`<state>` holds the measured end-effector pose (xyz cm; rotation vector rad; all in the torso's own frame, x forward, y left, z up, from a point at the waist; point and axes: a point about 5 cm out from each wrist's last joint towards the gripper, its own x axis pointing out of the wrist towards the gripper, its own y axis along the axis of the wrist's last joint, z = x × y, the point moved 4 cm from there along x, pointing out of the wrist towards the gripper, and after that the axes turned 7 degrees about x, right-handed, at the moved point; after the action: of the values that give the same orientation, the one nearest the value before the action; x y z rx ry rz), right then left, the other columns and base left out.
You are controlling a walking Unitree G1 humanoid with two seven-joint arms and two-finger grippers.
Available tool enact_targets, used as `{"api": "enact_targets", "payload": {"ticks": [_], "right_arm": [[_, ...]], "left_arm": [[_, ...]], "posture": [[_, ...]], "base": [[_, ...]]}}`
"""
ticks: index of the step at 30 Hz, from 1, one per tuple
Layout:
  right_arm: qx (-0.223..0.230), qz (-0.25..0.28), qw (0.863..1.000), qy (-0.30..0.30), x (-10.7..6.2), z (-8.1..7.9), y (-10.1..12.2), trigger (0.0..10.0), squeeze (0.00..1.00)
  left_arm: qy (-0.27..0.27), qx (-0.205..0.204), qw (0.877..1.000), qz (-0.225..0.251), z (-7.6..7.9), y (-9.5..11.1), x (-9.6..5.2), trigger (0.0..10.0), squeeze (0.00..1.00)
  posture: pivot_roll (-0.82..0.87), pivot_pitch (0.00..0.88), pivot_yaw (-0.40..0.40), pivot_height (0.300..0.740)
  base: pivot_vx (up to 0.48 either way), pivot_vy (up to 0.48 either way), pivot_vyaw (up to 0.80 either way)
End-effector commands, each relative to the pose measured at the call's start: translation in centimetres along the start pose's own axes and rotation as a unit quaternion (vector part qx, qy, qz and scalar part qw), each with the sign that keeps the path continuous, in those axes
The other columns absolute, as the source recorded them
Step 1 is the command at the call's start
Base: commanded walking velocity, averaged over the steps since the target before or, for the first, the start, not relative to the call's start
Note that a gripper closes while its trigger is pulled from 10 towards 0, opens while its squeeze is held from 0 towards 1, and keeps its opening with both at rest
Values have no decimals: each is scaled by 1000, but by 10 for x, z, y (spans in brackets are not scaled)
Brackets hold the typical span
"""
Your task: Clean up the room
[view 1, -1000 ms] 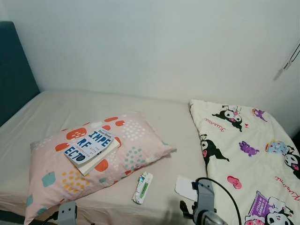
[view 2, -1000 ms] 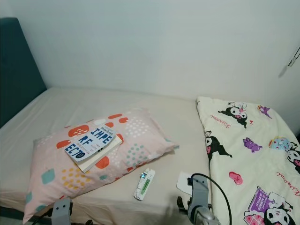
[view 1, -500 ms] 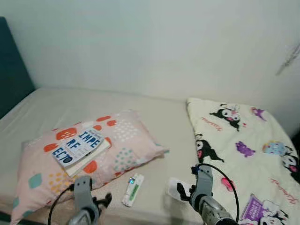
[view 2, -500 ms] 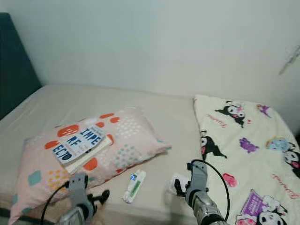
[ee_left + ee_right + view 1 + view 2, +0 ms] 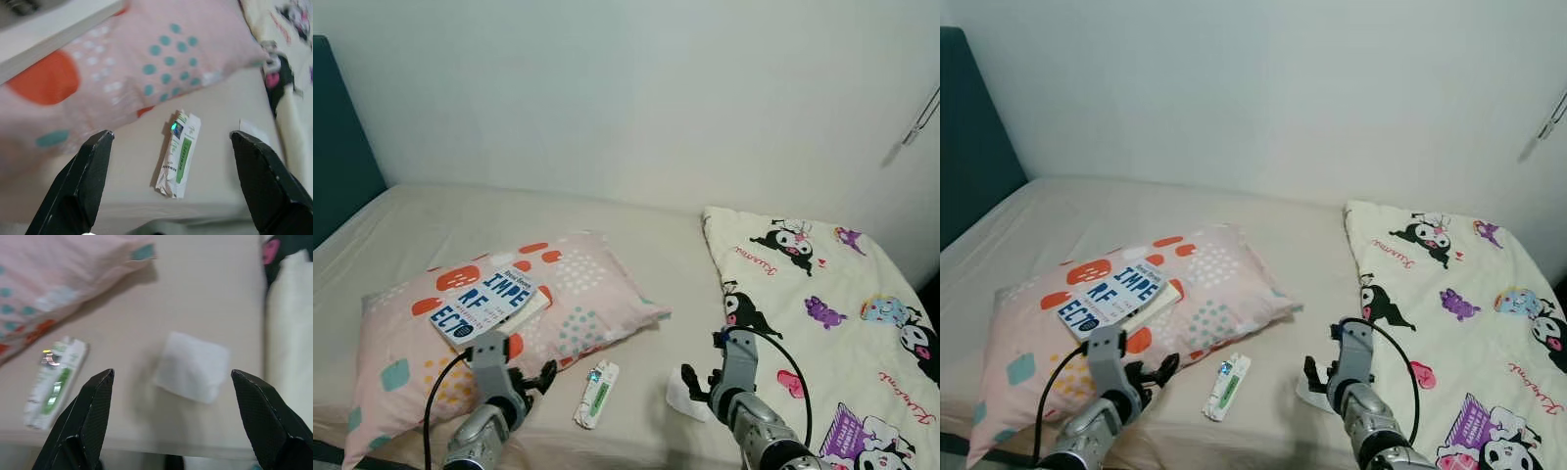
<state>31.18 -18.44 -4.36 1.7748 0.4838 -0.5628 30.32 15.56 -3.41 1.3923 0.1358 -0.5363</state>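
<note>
A white and green wrapper [image 5: 596, 394] lies on the beige bed [image 5: 509, 220] near its front edge, just off the pink dotted pillow [image 5: 587, 299]. A book [image 5: 481, 302] rests on that pillow. A white tissue [image 5: 678, 399] lies between the wrapper and the cartoon blanket [image 5: 832, 294]. My left gripper [image 5: 540, 377] hovers open over the pillow's front corner, a little left of the wrapper; the left wrist view has the wrapper [image 5: 178, 154] between its fingers [image 5: 80, 181]. My right gripper [image 5: 693, 384] is open just above the tissue [image 5: 191, 366].
A dark teal headboard [image 5: 337, 147] stands at the bed's left end. A pale wall runs behind the bed. The blanket covers the bed's right part. Bare mattress stretches behind the pillow.
The camera has shifted. Both arms have risen into view and reached forward over the bed's front edge, the left toward the wrapper, the right toward the tissue.
</note>
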Motion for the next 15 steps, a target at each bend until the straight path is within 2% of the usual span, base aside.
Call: {"api": "enact_targets", "payload": {"ticks": [1,6,7,9,10,15], "right_arm": [[-40,2,999,-17,-1,9,2,10000,0],[-68,3,997,-25,-2,12,4,10000,0],[-102,4,994,-32,-2,15,8,10000,0],[-115,5,993,-34,-2,16,9,10000,0],[-148,4,988,-37,-2,17,12,10000,0],[-247,4,968,-43,-1,18,18,10000,0]], "left_arm": [[-24,45,999,3,11,1,2,10000,0],[-26,66,997,6,14,4,4,10000,0],[-29,97,995,4,19,4,5,10000,0],[-30,106,994,4,21,4,6,10000,0],[-32,115,993,4,23,4,7,10000,0],[-39,139,990,3,31,3,9,10000,0]], "posture": [[115,0,-98,669],[116,0,-99,654],[112,0,-99,644],[113,0,-100,639],[112,0,-101,634],[108,0,-102,609]], "base": [[0,0,0],[0,0,0],[0,0,0],[0,0,0],[0,0,0],[0,0,0]]}}
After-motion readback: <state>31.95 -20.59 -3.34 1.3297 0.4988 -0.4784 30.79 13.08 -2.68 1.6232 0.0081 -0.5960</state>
